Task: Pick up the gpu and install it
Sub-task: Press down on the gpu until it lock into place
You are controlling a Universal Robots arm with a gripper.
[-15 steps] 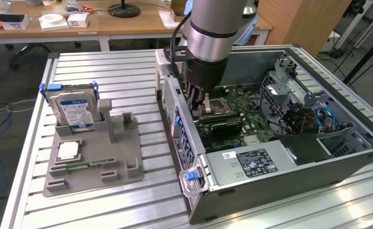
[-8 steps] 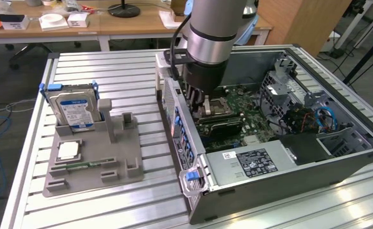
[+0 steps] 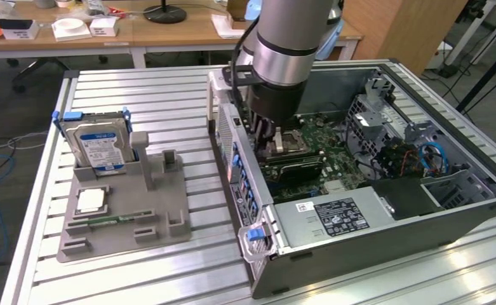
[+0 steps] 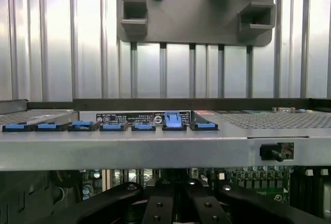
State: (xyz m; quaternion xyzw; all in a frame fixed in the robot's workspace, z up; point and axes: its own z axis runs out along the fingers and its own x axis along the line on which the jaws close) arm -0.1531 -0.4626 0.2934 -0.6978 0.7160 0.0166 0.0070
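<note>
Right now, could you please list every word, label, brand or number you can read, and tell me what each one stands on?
None can be read as text.
Blue-white label on the hard drive: print too small to read.
Black label on the power supply: white print, too blurred.
White sticker beside it: unreadable.
Black label strip on the computer case edge: too small.

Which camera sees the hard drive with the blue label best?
The exterior view. There the hard drive stands upright in the grey holder tray on the exterior view's left, with its blue-white label facing the camera. The wrist view looks over the computer case edge at part of that tray, not the drive itself.
</note>
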